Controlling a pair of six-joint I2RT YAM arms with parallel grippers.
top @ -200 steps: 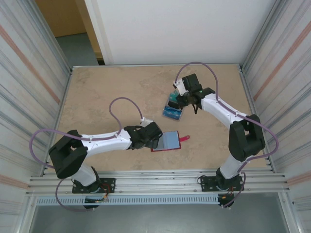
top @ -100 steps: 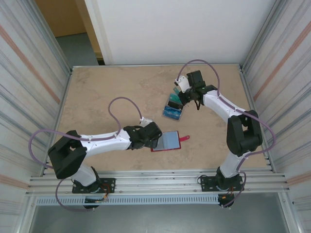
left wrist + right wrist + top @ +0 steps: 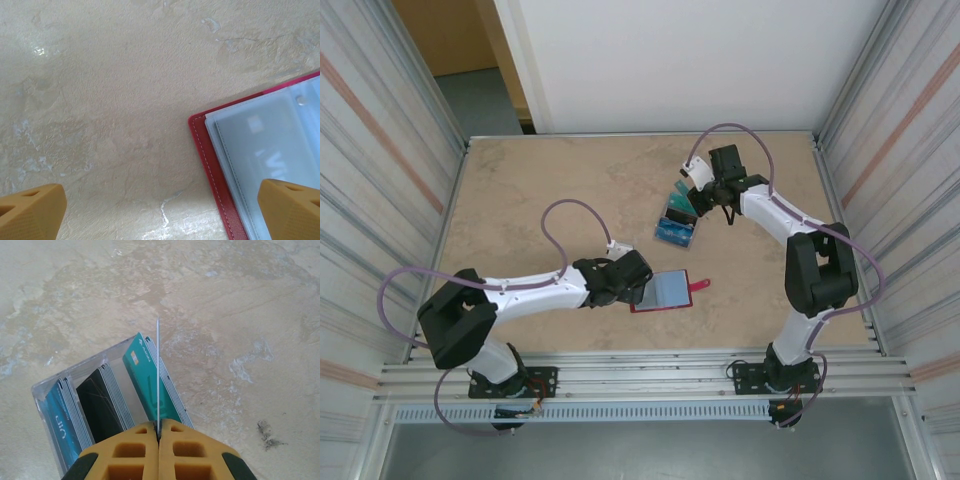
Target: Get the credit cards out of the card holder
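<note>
Depositing step, seemingly: right gripper (image 3: 158, 436), clamped on a card (image 3: 158, 370), next lowers it into the tray (image 3: 75, 373) at twelve o'clock from the wallet (image 3: 260, 145); left gripper (image 3: 160, 212) has its fingers apart.

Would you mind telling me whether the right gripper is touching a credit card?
Touching: the right wrist view shows the right gripper shut on a credit card seen edge-on.

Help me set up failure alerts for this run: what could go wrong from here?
1. The right fingers pinch the card by one end, edge-on over the clear tray. It could twist, or catch the teal stack and land askew.
2. The left fingers stand open, one over the card holder, so nothing pins it. The holder could slide on the next pull.
</note>
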